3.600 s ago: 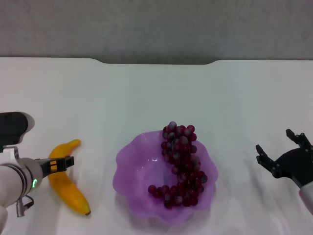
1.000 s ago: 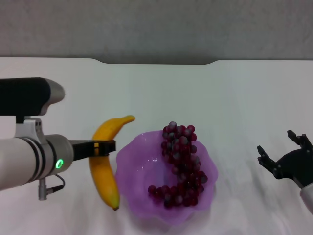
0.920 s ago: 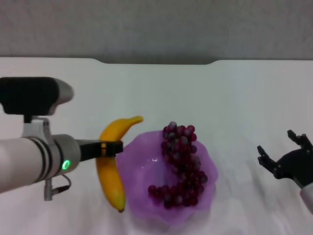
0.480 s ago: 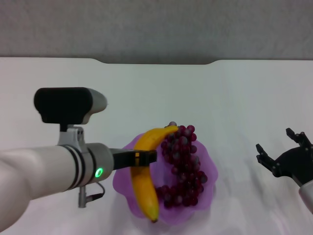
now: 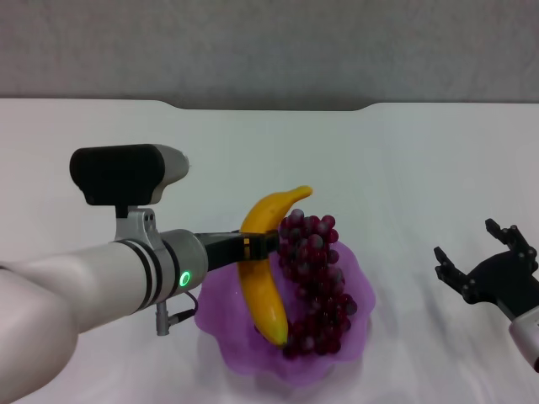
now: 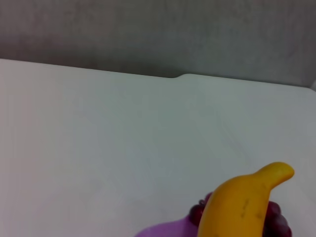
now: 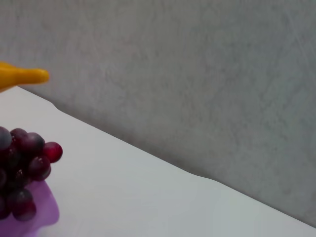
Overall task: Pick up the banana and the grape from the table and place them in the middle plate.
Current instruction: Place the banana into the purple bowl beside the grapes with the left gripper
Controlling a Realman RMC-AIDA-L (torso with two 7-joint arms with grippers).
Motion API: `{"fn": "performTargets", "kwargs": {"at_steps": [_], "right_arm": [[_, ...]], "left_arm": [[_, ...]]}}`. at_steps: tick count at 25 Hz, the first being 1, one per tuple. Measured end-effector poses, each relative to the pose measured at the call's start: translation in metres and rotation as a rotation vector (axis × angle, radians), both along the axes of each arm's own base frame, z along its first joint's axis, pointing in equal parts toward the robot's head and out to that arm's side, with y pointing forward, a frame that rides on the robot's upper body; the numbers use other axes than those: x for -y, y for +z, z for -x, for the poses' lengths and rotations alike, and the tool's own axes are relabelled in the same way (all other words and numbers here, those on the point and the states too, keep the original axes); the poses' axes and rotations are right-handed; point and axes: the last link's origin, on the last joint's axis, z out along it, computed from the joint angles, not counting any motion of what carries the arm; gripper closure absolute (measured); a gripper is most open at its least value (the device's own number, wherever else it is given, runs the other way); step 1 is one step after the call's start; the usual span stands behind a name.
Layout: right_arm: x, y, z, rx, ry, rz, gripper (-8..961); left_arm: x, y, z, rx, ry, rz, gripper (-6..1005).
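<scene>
My left gripper (image 5: 255, 246) is shut on the yellow-orange banana (image 5: 265, 268) and holds it over the left half of the purple scalloped plate (image 5: 217, 305), beside the grapes (image 5: 316, 282). The banana's lower end reaches down among the grapes at the plate's near side; I cannot tell whether it touches them. The bunch of dark red-purple grapes lies in the plate's right half. The left wrist view shows the banana's upper end (image 6: 247, 205) over the grapes (image 6: 196, 213). The right wrist view shows the banana's tip (image 7: 22, 76), grapes (image 7: 24, 158) and plate edge (image 7: 37, 217). My right gripper (image 5: 484, 261) is open and empty near the table's right side.
The white table (image 5: 421, 168) has a notched far edge (image 5: 269, 107) with a grey wall behind. My left forearm (image 5: 84, 286) reaches across the near left part of the table.
My left gripper lifted the banana off the table at the left and carried it rightward over the plate, then a little farther right. The right gripper barely moved.
</scene>
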Motion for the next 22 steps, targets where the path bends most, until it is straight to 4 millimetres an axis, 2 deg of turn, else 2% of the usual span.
{"fn": "performTargets", "kwargs": {"at_steps": [10,22], "right_arm": [[0.001,0.000,-0.001,0.001,-0.001,0.000,59],[0.002,-0.001,-0.001,0.001,-0.003,0.002,59]], "left_arm": [[0.002,-0.012,0.010,0.041,-0.031,-0.047,466],[0.003,-0.015,0.023,0.065,-0.036,-0.095,383]]}}
